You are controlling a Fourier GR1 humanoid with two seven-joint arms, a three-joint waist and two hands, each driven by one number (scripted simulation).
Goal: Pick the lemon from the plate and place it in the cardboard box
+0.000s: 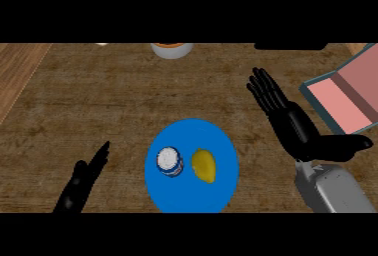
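Observation:
A yellow lemon (204, 165) lies on the right half of a blue plate (193, 134), next to a small white and blue round container (169, 161). The cardboard box (347, 95), with a pinkish inside and teal walls, stands at the right edge of the counter. My right hand (291, 120) is open, fingers straight and pointing away, between the plate and the box, apart from both. My left hand (81, 185) is open at the lower left, left of the plate, fingers up.
A white cup with an orange top (172, 49) stands at the far edge of the wooden counter. A dark object (291, 46) lies at the far right. A lighter wood strip (18, 70) runs along the left.

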